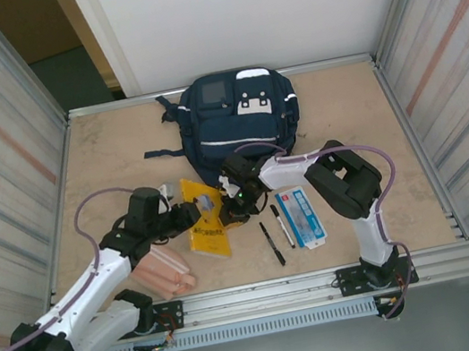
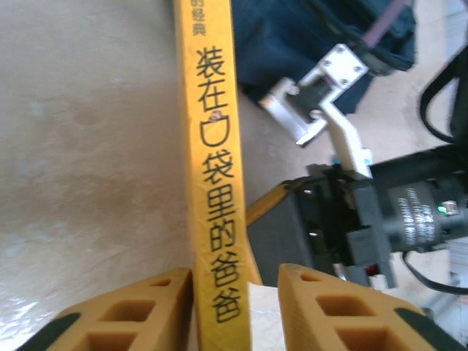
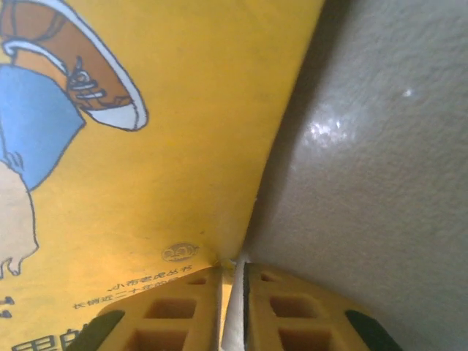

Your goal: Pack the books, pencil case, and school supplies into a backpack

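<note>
Book (image 1: 208,226) lies near the middle of the surface (image 1: 112,151), just in front of the backpack (image 1: 238,116), with one of my arms at each side of it. My left fingers (image 2: 175,292) straddle its yellow spine with the dark lettering. One pad sits against the spine, and a pale strip shows between the spine and the other pad, so I cannot tell whether I am clamping it. My right fingers (image 3: 201,292) are almost together, pinching a thin edge of the yellow cover beside the small print and oval logo. The cover slopes up from the surface there and throws a shadow under it. The pencil case (image 1: 168,272) rests near my left arm, close to the front edge. A black pen and a white pen with a black cap lie side by side to the right of the book. The blue-and-white box (image 1: 300,217) sits just beyond them, near my right arm.
</note>
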Motion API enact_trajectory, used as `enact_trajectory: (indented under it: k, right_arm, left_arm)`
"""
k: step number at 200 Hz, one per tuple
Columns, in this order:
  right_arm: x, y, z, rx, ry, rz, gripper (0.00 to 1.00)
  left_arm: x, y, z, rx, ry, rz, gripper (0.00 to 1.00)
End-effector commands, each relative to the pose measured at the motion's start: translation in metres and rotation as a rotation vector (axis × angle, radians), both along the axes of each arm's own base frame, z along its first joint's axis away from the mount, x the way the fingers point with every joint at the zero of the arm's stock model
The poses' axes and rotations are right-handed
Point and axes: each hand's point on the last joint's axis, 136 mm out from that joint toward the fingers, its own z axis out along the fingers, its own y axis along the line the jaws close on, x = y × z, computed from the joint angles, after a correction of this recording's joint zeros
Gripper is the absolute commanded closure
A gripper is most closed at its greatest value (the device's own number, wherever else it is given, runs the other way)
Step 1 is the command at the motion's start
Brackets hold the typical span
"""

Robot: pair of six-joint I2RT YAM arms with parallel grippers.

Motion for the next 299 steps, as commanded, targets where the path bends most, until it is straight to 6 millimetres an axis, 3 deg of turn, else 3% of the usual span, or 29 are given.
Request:
enact_trajectory:
  k: [1,30,55,108,127,144,168,185,191,234,270,291,299]
  right_arm:
    - [0.008,0.006,0.010,0.049,-0.062,-0.010,0.75]
    - [0.015,0.004,0.033,0.103,-0.198,0.000,0.66]
    - [0.027,0.003,0.077,0.177,-0.416,0.032,0.63]
    - [0.055,-0.049,0.183,0.056,-1.083,0.033,0.56]
    - [0.050,-0.051,0.216,0.087,-1.206,0.074,0.54]
    - [0.026,-0.036,0.234,0.234,-1.270,0.212,0.52]
    - [-0.025,-0.014,0.237,0.358,-1.372,0.517,0.38]
    - [-0.039,-0.003,0.237,0.338,-1.460,0.556,0.25]
    - [-0.041,0.001,0.237,0.348,-1.465,0.555,0.00]
    - [-0.051,0.025,0.227,0.347,-1.468,0.570,0.01]
    - [-0.021,0.039,0.209,0.128,-1.553,0.437,0.00]
    - [-0.003,0.037,0.206,0.064,-1.615,0.343,0.07]
    - [0.001,0.036,0.205,0.030,-1.641,0.380,0.19]
  left_arm:
    - [-0.005,0.027,-0.011,0.114,0.041,0.099,0.78]
    - [0.000,0.031,-0.003,0.125,0.011,0.112,1.00]
    - [0.005,0.035,0.024,0.106,0.009,0.147,1.00]
    - [0.015,0.048,0.114,0.038,-0.057,0.267,1.00]
    - [0.021,0.050,0.137,-0.017,-0.067,0.332,0.98]
    - [0.024,0.054,0.143,-0.067,-0.032,0.415,0.97]
    - [0.020,0.065,0.133,-0.115,0.091,0.583,0.98]
    - [0.015,0.073,0.128,-0.139,0.157,0.686,0.99]
    - [0.014,0.076,0.126,-0.149,0.177,0.720,1.00]
    - [0.015,0.068,0.111,-0.265,0.256,0.793,1.00]
    - [0.014,0.060,0.113,-0.314,0.303,0.791,0.97]
    - [0.014,0.055,0.114,-0.331,0.325,0.777,0.93]
    - [0.014,0.052,0.113,-0.348,0.344,0.769,0.93]
